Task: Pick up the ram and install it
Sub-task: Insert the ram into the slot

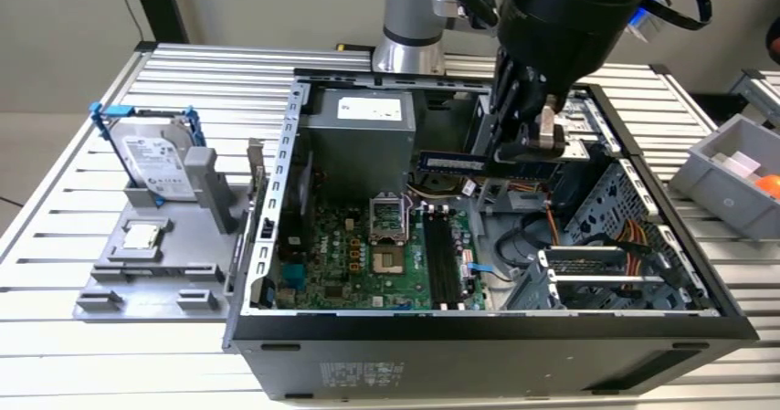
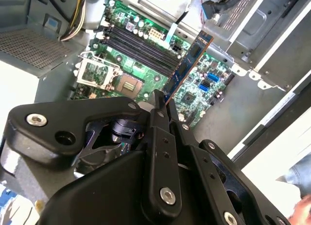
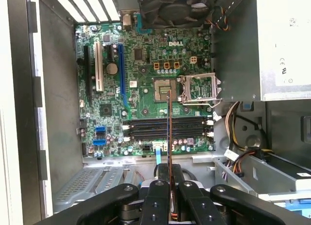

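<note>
- I am watching the arm's black gripper [image 1: 545, 145], its fingers [image 3: 159, 196] pinching the middle of the thin, dark bluish-green ram stick [image 1: 469, 162].
- The ram is hanging level in the exterior view's upper centre, above the green motherboard [image 1: 353, 255] inside the open grey computer case [image 1: 488, 355], not seated in the black slots [image 3: 146, 129].

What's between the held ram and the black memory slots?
Nothing: in the second wrist view the ram hangs above the slots, only open air between.
</note>
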Motion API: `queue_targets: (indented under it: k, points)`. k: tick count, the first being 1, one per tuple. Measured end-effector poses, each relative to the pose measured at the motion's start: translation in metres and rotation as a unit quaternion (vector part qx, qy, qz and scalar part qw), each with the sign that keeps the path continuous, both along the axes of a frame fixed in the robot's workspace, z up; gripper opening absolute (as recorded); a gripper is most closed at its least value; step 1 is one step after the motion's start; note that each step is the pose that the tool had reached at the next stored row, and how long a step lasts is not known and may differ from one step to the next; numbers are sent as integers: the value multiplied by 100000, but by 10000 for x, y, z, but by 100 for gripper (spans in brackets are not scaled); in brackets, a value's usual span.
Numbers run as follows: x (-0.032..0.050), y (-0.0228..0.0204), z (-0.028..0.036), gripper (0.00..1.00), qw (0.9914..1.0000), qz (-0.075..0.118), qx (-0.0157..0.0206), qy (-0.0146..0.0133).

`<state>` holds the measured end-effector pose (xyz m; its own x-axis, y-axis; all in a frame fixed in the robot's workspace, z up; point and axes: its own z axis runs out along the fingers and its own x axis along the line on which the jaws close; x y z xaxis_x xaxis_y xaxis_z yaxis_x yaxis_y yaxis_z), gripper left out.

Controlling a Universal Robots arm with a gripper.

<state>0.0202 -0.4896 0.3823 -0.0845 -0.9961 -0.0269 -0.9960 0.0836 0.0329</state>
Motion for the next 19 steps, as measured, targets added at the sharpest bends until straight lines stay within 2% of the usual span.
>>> queue_targets:
  k: [7, 19]
  points:
    - [0, 0, 0, 0, 99944, -3349, -5, 1]
    - [0, 0, 0, 0, 99689, -7877, -3, 2]
